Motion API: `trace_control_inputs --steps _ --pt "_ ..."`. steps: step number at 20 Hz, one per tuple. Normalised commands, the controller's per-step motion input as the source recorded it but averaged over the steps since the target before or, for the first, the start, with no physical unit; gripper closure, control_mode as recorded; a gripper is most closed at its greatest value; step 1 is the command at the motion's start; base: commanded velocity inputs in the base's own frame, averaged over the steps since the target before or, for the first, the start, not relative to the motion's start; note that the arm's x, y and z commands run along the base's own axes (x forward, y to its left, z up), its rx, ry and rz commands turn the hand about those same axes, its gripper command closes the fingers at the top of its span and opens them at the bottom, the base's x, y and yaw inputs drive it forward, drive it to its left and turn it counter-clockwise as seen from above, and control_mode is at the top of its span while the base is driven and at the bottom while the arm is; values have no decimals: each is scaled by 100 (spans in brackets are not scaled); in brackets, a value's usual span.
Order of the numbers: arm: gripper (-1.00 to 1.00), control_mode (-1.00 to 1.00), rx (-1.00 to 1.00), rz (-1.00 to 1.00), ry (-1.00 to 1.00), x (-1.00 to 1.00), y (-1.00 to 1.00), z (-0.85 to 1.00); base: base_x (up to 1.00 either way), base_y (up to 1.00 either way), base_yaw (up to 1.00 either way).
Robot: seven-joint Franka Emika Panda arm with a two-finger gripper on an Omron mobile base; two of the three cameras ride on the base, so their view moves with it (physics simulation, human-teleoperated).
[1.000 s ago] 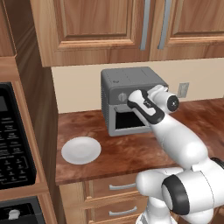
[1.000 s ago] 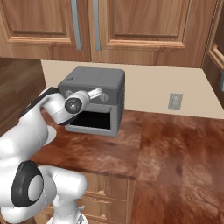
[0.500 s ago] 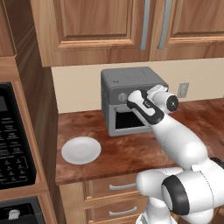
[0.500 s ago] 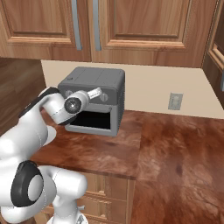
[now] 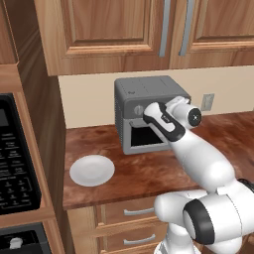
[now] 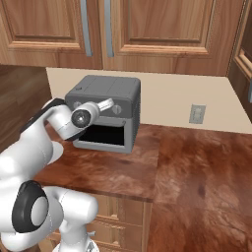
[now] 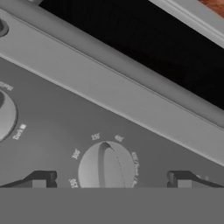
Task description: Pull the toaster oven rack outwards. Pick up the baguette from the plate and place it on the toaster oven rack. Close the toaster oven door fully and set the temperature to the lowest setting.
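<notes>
My claw (image 7: pixel 108 181) stands wide, holding nothing. A round knob (image 7: pixel 106 168) of the toaster oven (image 5: pixel 149 92) sits centred between my fingertips (image 7: pixel 41 179), apparently untouched.

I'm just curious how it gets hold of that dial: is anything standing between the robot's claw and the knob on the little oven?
Nothing visible does. In the hand view the open gripper faces the toaster oven front, its two fingertips standing either side of a round knob ringed with temperature marks, with bare panel between them. They are not touching it.
</notes>
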Motion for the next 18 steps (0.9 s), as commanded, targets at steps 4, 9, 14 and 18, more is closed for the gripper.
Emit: trace_control_inputs --steps 4,9,14,18 --pt "-100 -100 0 0 0 0 6 0 0 0 0" --pt "-100 -100 0 0 0 0 5 0 0 0 0" --pt "-100 -100 0 0 0 0 0 0 0 0 0" --pt "-100 -100 0 0 0 3 0 0 0 0 0"
